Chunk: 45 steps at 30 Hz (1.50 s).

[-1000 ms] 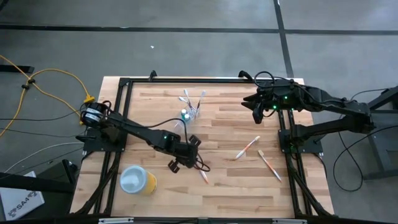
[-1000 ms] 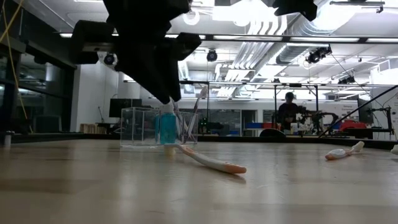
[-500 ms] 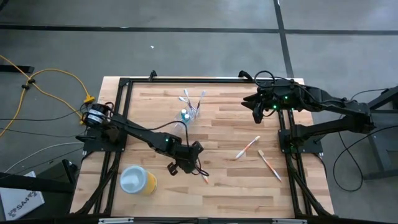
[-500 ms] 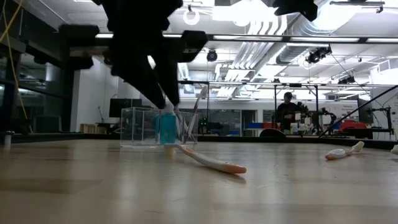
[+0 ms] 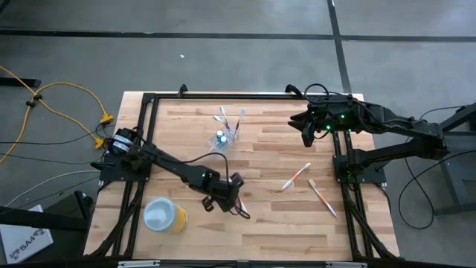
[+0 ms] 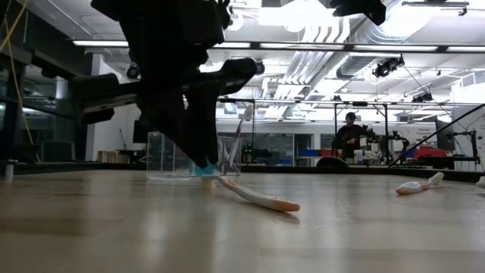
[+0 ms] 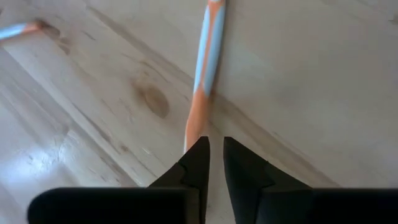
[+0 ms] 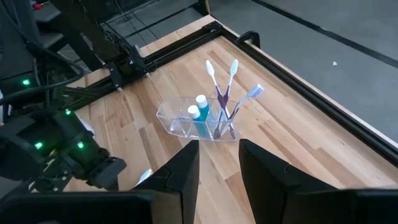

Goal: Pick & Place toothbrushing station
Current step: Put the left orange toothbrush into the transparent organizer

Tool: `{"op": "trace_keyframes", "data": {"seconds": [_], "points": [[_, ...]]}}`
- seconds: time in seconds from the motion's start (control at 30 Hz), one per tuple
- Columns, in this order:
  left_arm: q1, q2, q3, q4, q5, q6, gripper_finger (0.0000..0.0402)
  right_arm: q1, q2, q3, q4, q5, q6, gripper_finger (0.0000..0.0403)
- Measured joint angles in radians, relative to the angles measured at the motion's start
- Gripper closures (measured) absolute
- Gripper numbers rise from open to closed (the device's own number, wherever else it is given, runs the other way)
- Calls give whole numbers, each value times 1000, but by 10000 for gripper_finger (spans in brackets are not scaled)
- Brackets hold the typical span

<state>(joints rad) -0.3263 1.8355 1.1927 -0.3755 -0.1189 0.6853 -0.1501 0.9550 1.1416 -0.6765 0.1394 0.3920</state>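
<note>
three brushes (image 8: 225, 93) standing in one end of a clear holder (image 8: 175, 119), heads up, with two blue tubes (image 8: 200, 118) upright in the next compartment, white caps on top. no brand legible on tubes or brushes; lettering on a white sheet (image 5: 22, 240) off the table's near left corner too small to read. holder toward the rear of the table (image 5: 268, 231), left of centre. three more brushes lying loose: an orange brush (image 7: 202, 81) flat near the front centre, two others (image 5: 296, 177) well apart from it on the right side. yellow cup (image 5: 165, 216) with a pale top upright at the front left, contents not visible. since a second ago, left gripper (image 7: 216, 142) swung nearer the front and dropped low over the far end of the orange brush, opening narrowed on the way; now hides most of the tubes in the low view, where they showed plainly before. tip of the orange brush right at the gripper's end; whether clamped on it or only touching cannot be told. orange brush itself lying where it lay earlier, flat on the wood. right gripper (image 8: 217, 146) unchanged, hovering over the rear right of the table, released, nothing between its jaws. a person (image 6: 350, 136) far back in the room beyond the table.
</note>
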Motion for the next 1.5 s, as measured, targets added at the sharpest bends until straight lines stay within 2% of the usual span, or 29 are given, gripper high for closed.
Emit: {"op": "trace_keyframes", "data": {"seconds": [0.27,0.5,0.7,1.03,1.33,1.5], "points": [[-51,0,0,9,-98,-4,366,0,0,0,0,0,2,298],[-53,0,-1,14,-96,-1,369,0,0,0,0,0,30,298],[-40,0,-34,67,-90,9,397,0,0,0,0,0,52,298],[-40,-1,-59,138,-107,23,399,0,0,0,0,0,53,298],[-84,-1,-91,181,-205,26,399,0,0,0,0,2,53,298],[-121,-2,-106,199,-292,47,399,0,1,0,0,61,53,298]]}}
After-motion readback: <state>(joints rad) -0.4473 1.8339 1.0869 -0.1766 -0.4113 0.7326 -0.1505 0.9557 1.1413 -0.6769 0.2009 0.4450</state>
